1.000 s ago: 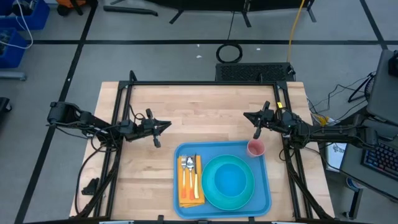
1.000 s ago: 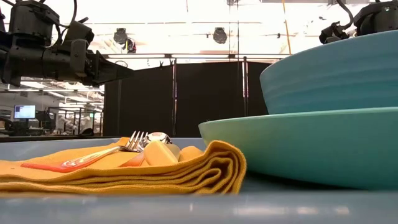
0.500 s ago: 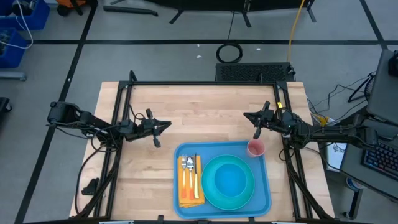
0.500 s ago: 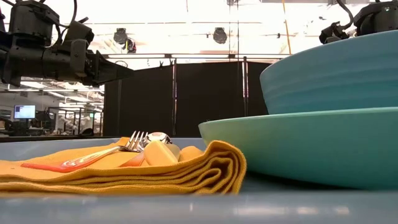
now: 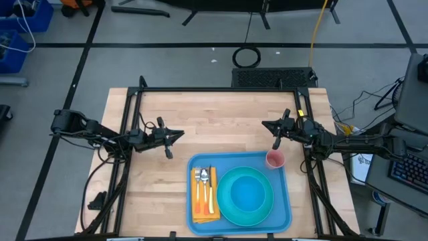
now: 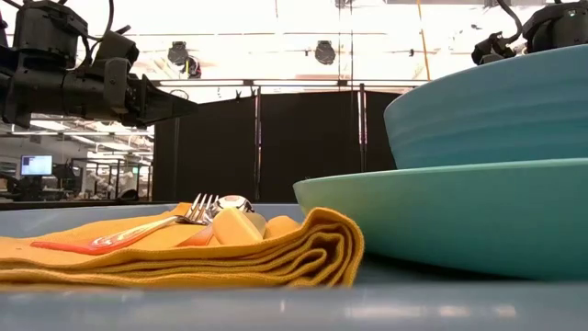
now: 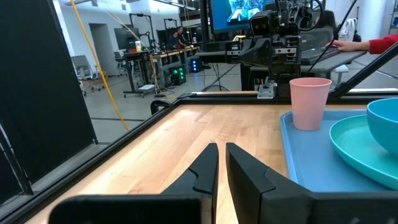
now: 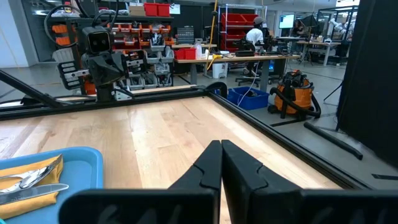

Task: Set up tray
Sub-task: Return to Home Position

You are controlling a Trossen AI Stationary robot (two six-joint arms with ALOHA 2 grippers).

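The blue tray lies at the table's near edge. On it sit a turquoise plate with a bowl on top, a folded orange napkin carrying a fork, a spoon and an orange-handled knife, and a pink cup upright in the far right corner. My left gripper hovers shut over bare table, left of the tray's far edge. My right gripper, also shut, hovers beyond the cup. In the left wrist view the cup stands ahead of the shut fingers.
A black frame runs along the table's far and side edges. Bare wood lies between the two grippers and beyond the tray. The low view is filled by the napkin and plate close up.
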